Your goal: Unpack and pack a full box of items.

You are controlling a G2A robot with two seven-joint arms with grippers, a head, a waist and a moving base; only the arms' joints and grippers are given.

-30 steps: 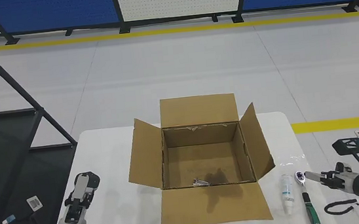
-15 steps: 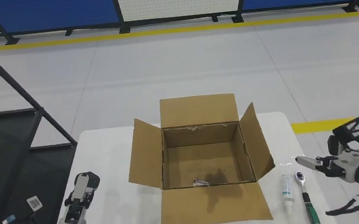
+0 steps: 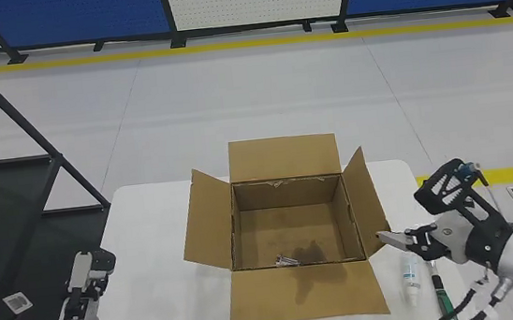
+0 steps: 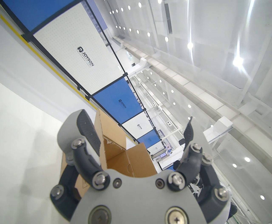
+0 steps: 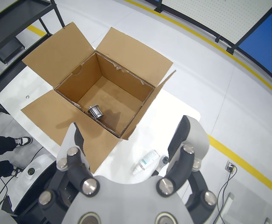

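Since the small metal hub [image 5: 95, 111] lying on the box [image 5: 136, 53] floor by the wall nearest me looks dense, hard and slick, I'd pinch it across its ribbed barrel with my right gripper [image 5: 129, 124], which hangs wide open beside the box.

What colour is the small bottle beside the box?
The bottle is white with a teal label; the right wrist view shows it best.
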